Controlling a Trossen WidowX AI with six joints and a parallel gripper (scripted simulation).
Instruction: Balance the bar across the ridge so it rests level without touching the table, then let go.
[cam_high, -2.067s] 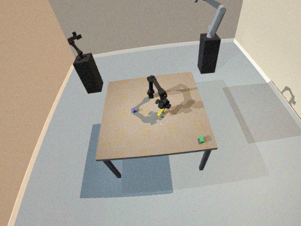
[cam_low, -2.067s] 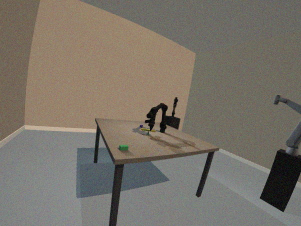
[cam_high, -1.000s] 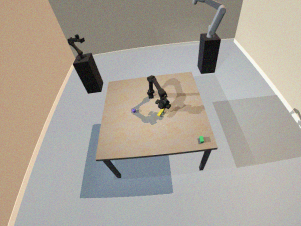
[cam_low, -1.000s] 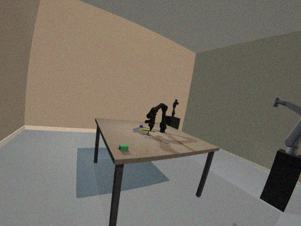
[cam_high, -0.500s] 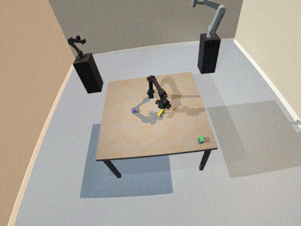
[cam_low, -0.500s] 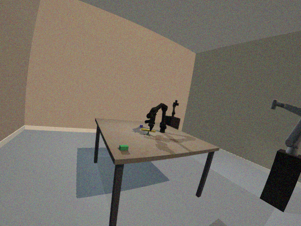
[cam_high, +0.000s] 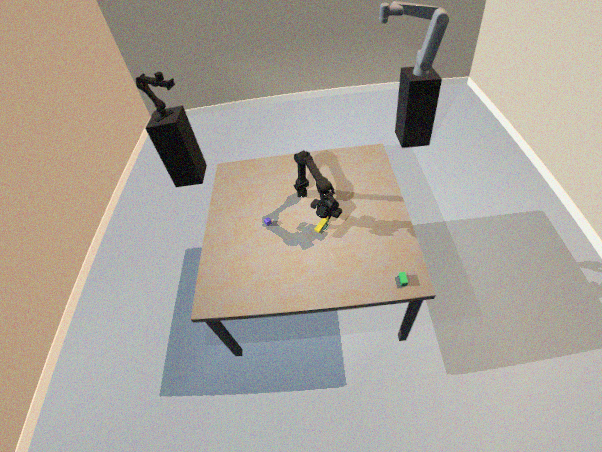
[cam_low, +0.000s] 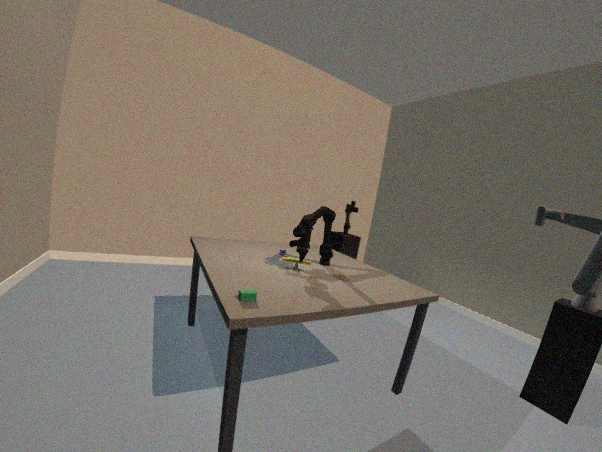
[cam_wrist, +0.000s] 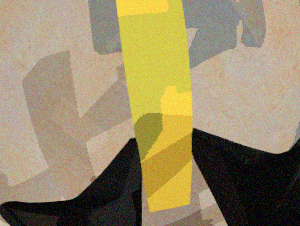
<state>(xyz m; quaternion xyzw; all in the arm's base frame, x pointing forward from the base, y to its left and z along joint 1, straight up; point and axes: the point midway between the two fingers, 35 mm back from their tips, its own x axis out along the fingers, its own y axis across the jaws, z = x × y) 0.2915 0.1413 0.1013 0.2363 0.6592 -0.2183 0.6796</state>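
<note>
The yellow bar (cam_high: 320, 226) (cam_low: 292, 259) (cam_wrist: 155, 60) is long and flat. It hangs a little above the wooden table (cam_high: 300, 280) (cam_low: 320, 300), near the middle. My gripper (cam_high: 327, 215) (cam_low: 301, 259) (cam_wrist: 163, 140) is shut on the bar near one end, with its dark fingers on either side in the wrist view. The bar looks about level in the exterior view. A small grey piece (cam_low: 295, 267), perhaps the ridge, sits on the table just under the bar. The ridge is too small to make out in the top view. It does not show clearly in the wrist view.
A small purple cube (cam_high: 267, 220) (cam_low: 282, 252) lies on the table left of the bar. A green block (cam_high: 402, 278) (cam_low: 247, 295) sits near the front right corner. Two other arms on black pedestals (cam_high: 175, 145) (cam_high: 417, 107) stand on the floor beyond the table.
</note>
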